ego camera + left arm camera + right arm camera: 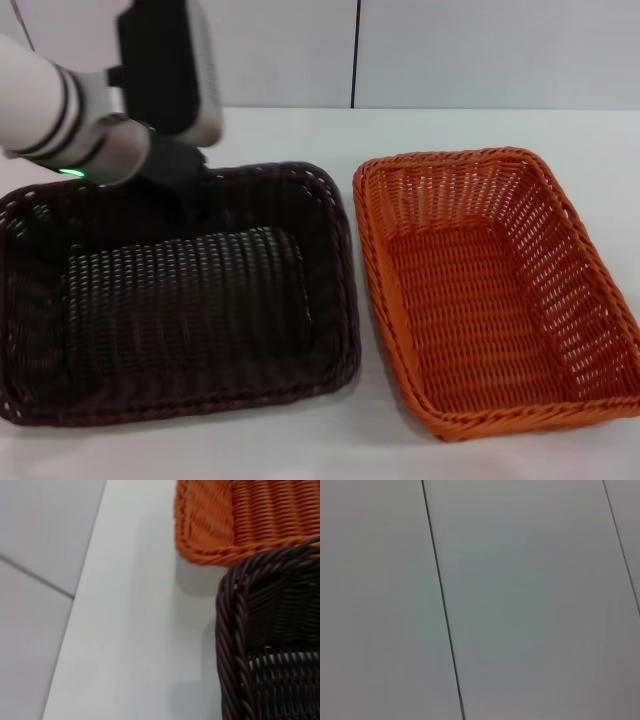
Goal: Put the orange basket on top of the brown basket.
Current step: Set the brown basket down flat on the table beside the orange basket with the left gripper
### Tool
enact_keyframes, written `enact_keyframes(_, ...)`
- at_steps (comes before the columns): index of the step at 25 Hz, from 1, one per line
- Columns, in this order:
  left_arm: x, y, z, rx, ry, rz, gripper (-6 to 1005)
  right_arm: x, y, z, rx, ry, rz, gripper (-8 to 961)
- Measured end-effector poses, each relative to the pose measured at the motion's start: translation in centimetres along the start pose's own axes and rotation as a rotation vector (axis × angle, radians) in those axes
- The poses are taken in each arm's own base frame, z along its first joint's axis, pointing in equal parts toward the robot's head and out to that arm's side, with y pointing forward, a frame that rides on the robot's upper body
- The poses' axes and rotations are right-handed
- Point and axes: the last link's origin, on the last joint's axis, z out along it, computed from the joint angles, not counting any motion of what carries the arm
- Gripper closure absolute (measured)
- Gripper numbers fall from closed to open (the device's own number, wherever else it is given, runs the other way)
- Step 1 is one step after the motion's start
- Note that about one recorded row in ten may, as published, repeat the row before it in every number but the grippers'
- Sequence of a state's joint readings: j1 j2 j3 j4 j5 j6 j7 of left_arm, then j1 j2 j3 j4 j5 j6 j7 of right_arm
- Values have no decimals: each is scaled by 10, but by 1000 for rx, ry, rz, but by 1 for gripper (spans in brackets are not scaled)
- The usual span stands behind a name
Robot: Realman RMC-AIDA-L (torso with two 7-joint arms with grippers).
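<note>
The orange basket [470,290] lies empty on the white table, on the right in the head view. The brown basket [345,300], very dark, is held raised and empty beside it on the left, with a narrow gap between them. My left gripper [185,205] holds the far rim of the brown basket, near its back middle. The left wrist view shows a corner of the brown basket [235,630] up close and a corner of the orange basket [225,525] beyond it. My right arm and gripper are out of view.
The orange basket rests on a white table [300,440]. A pale panelled wall [450,50] stands behind it. The right wrist view shows only pale panels with dark seams [442,605].
</note>
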State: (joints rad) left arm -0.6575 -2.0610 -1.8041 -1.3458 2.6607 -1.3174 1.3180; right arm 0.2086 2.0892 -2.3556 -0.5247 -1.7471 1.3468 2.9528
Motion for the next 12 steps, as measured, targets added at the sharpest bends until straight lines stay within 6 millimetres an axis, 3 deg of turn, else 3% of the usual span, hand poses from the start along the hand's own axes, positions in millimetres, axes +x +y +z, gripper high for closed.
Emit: enact_keyframes(12,37,7,23,84,54,94,773,0,-1,-1,1,2,-2,126)
